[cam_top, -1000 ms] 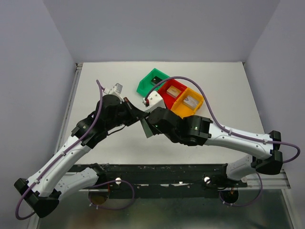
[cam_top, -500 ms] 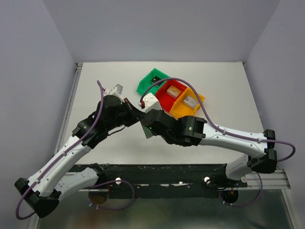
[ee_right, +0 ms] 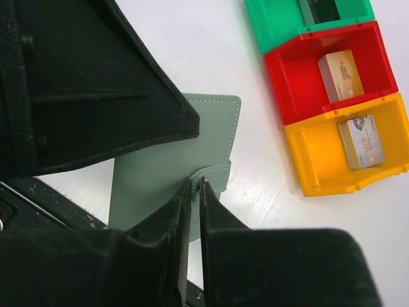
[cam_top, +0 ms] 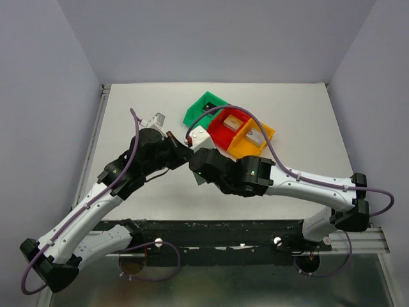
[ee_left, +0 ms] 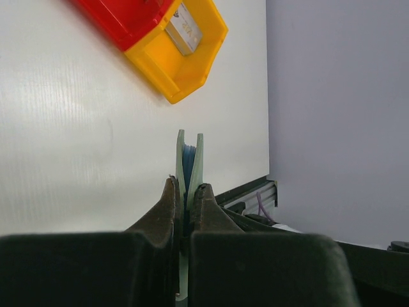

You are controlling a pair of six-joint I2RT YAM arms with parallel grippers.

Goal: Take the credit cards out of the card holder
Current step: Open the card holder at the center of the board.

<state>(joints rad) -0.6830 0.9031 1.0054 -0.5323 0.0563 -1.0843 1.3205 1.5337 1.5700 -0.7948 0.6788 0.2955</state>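
Note:
The card holder is a grey-green wallet held upright above the table between both arms. My left gripper is shut across its upper part, and the holder shows edge-on with a blue lining between its panels. My right gripper is pinched on the holder's closing strap, fingertips nearly together. In the top view the two grippers meet at mid-table, left gripper and right gripper. The credit cards lie in bins: a black card, a tan card and a silver card.
Three plastic bins stand in a row at the back centre: green bin, red bin, yellow bin. The left arm's black body fills the upper left of the right wrist view. A black rail runs along the near table edge.
My right gripper's jaws have closed onto the holder's strap, and the right arm has shifted slightly left. The left arm and the holder have stayed in place.

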